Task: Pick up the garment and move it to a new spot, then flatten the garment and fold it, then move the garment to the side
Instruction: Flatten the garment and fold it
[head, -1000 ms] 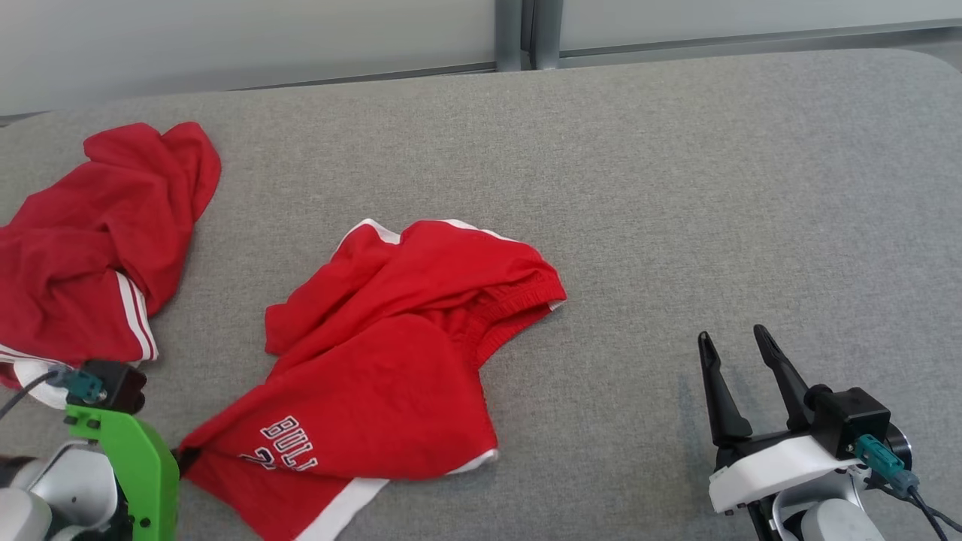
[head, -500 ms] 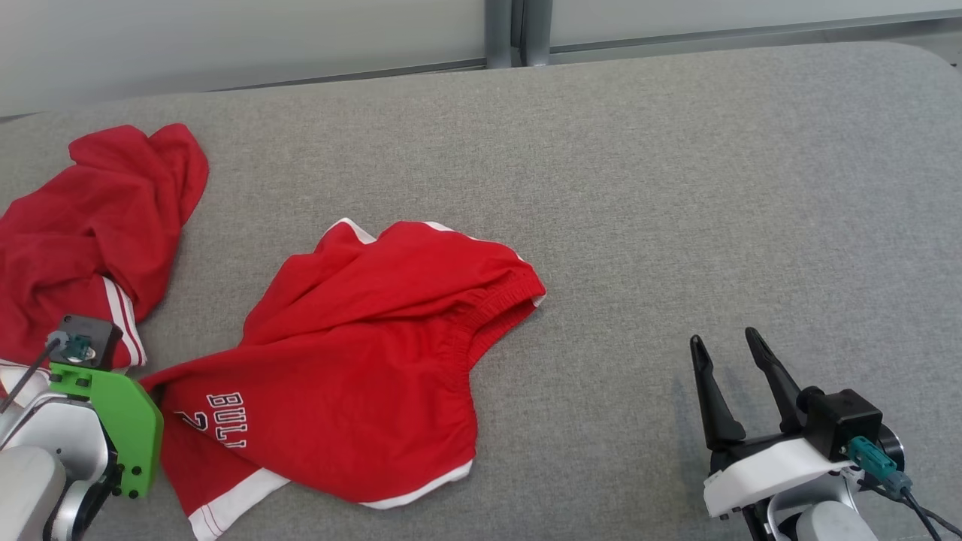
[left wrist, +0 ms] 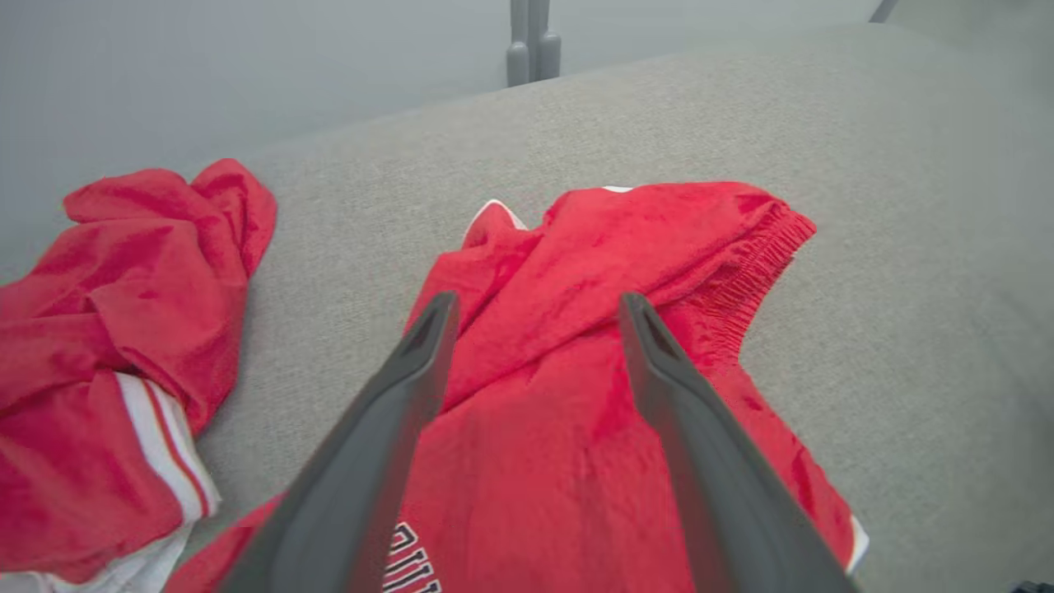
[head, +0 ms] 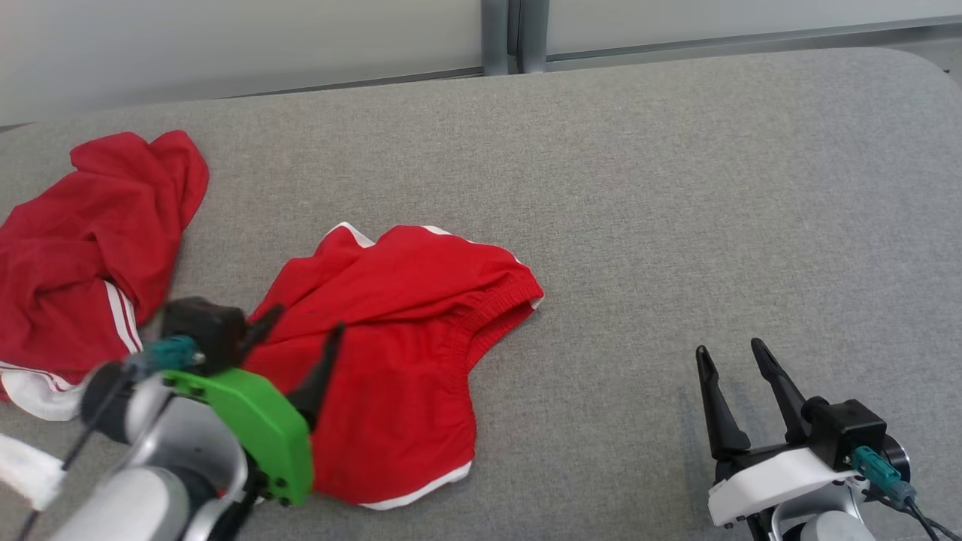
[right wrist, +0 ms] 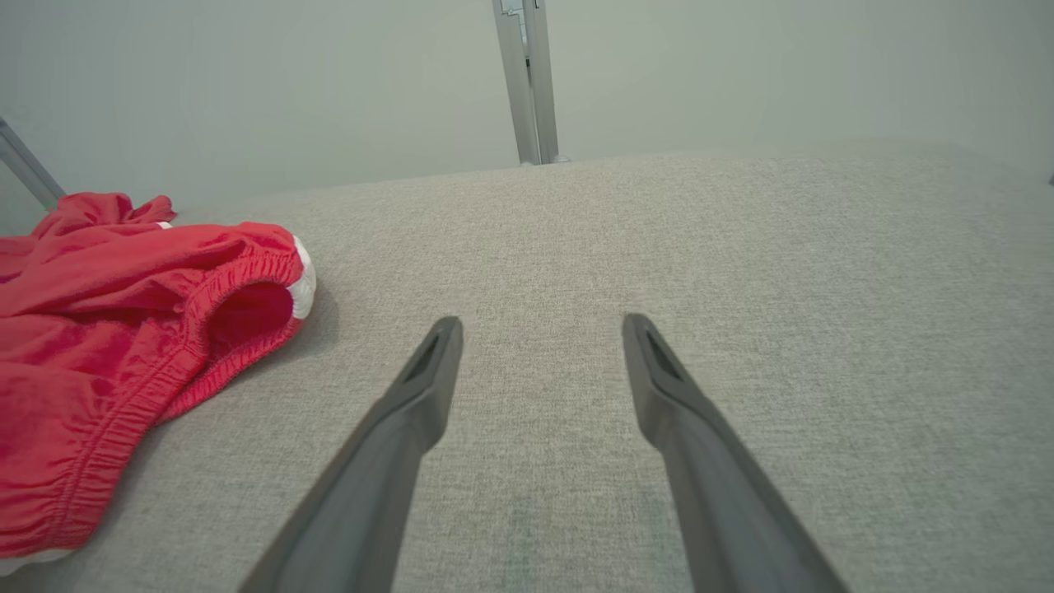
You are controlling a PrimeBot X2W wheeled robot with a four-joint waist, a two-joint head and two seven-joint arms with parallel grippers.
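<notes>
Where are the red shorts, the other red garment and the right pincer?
red shorts point(head: 406, 338), head view, middle panel.
other red garment point(head: 83, 248), head view, crumpled middle.
right pincer point(head: 729, 346), head view, between its fingertips.

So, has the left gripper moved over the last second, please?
Yes: against the crumpled red striped garment, the left gripper swung rightward, open above the red basketball shorts.

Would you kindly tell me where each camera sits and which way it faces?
Head view: on the head, looking forward and down at the grey surface, red shorts and second red garment; left gripper and right gripper show, jaws open.
Left wrist view: on the left wrist, looking along its jaws at the shorts.
Right wrist view: on the right wrist, looking along its jaws across bare surface, shorts at left.
Shared: all three see the shorts' waistband.
</notes>
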